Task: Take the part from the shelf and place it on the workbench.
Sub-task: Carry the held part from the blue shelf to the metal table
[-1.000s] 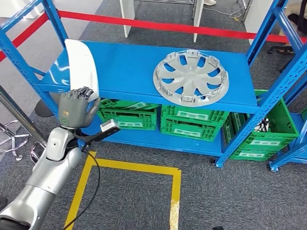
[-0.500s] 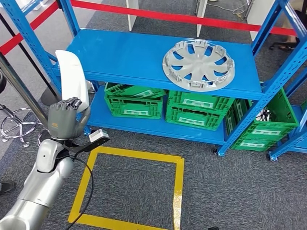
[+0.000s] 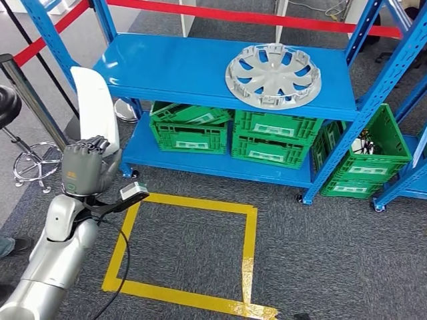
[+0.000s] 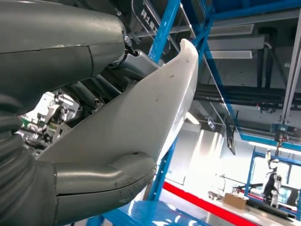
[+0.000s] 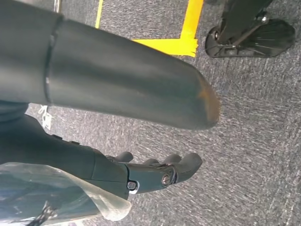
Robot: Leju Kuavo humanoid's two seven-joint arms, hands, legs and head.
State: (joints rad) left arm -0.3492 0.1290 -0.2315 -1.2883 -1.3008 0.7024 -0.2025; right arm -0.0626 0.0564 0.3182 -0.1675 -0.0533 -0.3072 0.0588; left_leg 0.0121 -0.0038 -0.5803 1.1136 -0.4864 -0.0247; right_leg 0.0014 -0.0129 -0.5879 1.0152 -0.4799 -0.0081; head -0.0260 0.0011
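My left hand (image 3: 87, 167) grips a white curved plastic part (image 3: 95, 108) and holds it upright, off the blue shelf (image 3: 176, 70) and to its left front. In the left wrist view the white part (image 4: 149, 113) lies across the palm, with the thumb (image 4: 106, 181) pressed under it and dark fingers behind it. My right hand (image 5: 142, 141) hangs beside my body above the grey carpet, fingers apart and holding nothing.
A grey wheel cover (image 3: 273, 74) lies on the shelf's top board. Green crates (image 3: 231, 137) fill the lower board and stand at the right (image 3: 370, 157). A yellow taped square (image 3: 186, 250) marks the carpet. A stool (image 3: 23, 143) and a red barrier tape (image 3: 241, 17) are nearby.
The whole view has shifted: the shelf lies farther off and more floor shows. My left hand still carries the white part, now lower and clear of the shelf.
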